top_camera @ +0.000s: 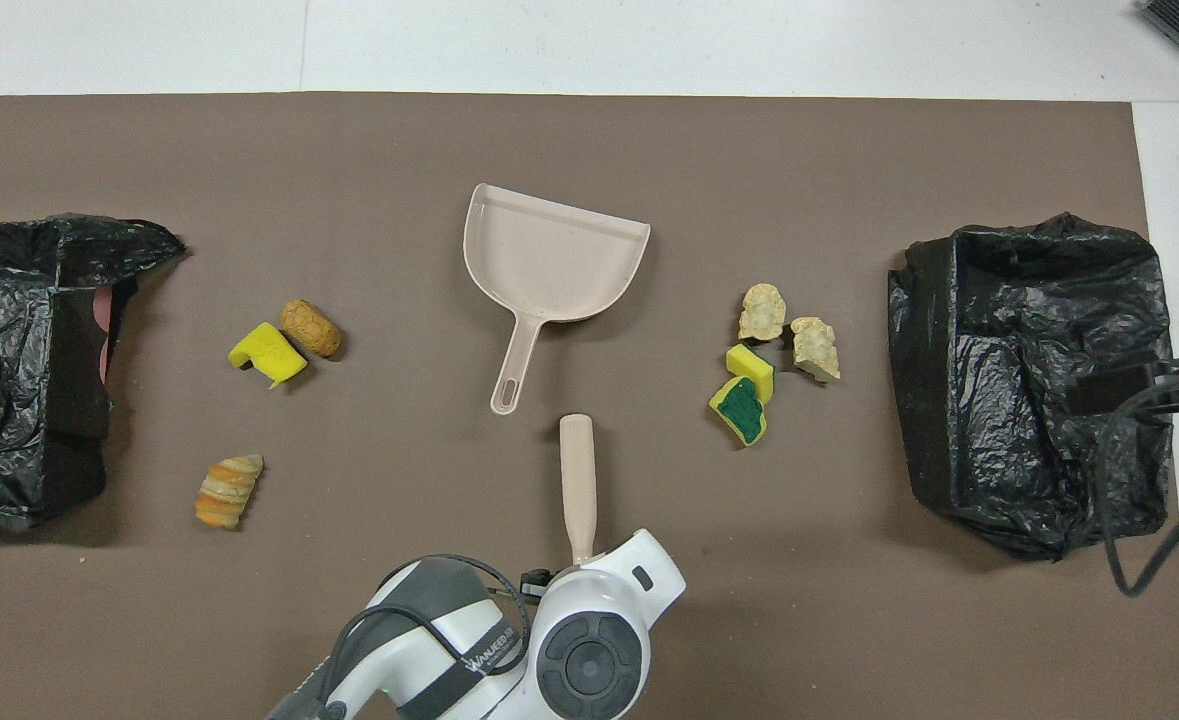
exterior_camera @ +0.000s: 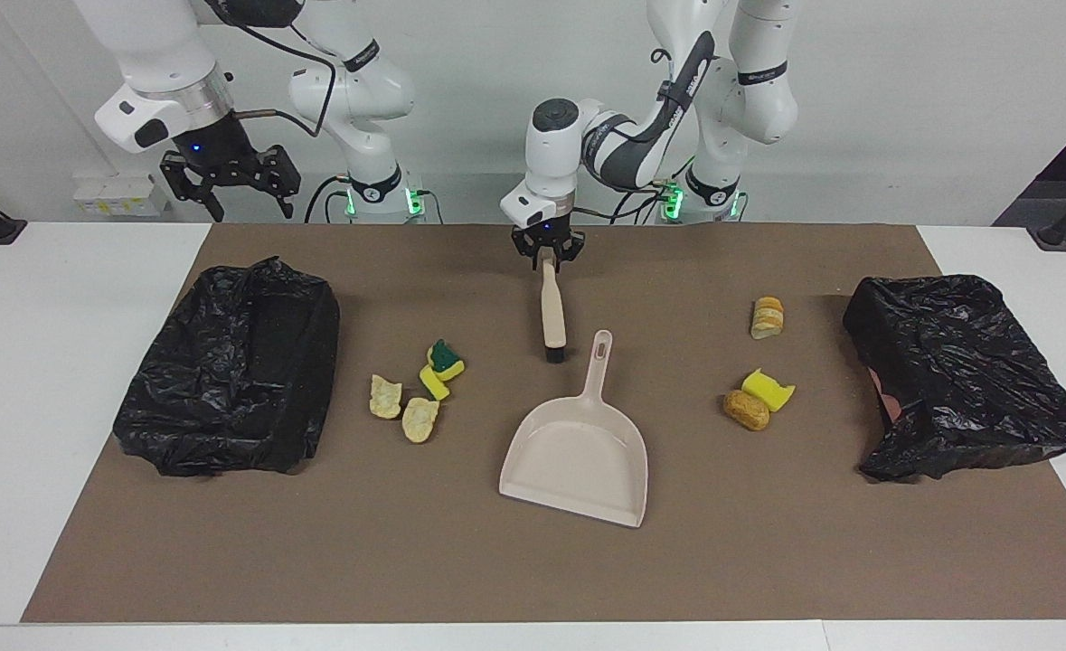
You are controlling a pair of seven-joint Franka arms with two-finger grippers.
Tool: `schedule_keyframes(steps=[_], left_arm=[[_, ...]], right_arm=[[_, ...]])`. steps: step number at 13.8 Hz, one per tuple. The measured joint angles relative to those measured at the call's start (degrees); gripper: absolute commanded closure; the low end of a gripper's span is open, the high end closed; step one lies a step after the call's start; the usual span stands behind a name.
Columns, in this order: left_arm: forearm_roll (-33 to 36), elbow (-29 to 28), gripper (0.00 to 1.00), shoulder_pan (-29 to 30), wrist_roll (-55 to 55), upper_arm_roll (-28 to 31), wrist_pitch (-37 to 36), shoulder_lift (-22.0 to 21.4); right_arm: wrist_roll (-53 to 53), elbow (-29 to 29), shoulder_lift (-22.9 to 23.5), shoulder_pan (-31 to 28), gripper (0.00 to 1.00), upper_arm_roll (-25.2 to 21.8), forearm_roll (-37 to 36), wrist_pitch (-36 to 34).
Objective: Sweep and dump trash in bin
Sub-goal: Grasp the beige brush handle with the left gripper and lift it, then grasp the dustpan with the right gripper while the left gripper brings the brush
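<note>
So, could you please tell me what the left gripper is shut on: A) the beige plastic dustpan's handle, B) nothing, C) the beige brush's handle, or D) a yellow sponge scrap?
C: the left gripper pinches the end of the beige brush handle nearest the robots.

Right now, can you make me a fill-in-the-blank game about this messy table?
1. The left gripper is shut on the handle of the ____.
2. The dustpan has ____ scraps in it.
3. The bins are lined with ____ bags.
4. The right gripper is ____.

Answers: brush, no, black, open
</note>
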Motion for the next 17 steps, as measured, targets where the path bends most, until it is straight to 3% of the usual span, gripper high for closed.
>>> schedule_keyframes(steps=[3, 9, 13, 17], left_arm=[[-0.01, 0.42, 1.00, 0.40, -2.15, 1.00, -1.18, -0.70], [0.04, 2.97, 1.00, 2.19, -14.71, 1.66, -17.52, -4.19], [1.50, 3.07, 1.00, 9.28, -15.41, 1.84, -25.95, -6.86], [5.33, 2.99, 1.00, 17.01, -15.09, 2.02, -30.40, -7.69]], right_arm=[[0.00, 0.00, 0.00, 0.00, 0.00, 0.00, 0.00, 0.00], [0.12, -0.05, 0.00, 0.00, 0.00, 0.00, 0.00, -0.01], [1.28, -0.85, 0.00, 0.34, 0.00, 1.09, 0.04, -0.15], [12.89, -1.68, 0.37, 0.83, 0.00, 7.67, 0.13, 1.49]])
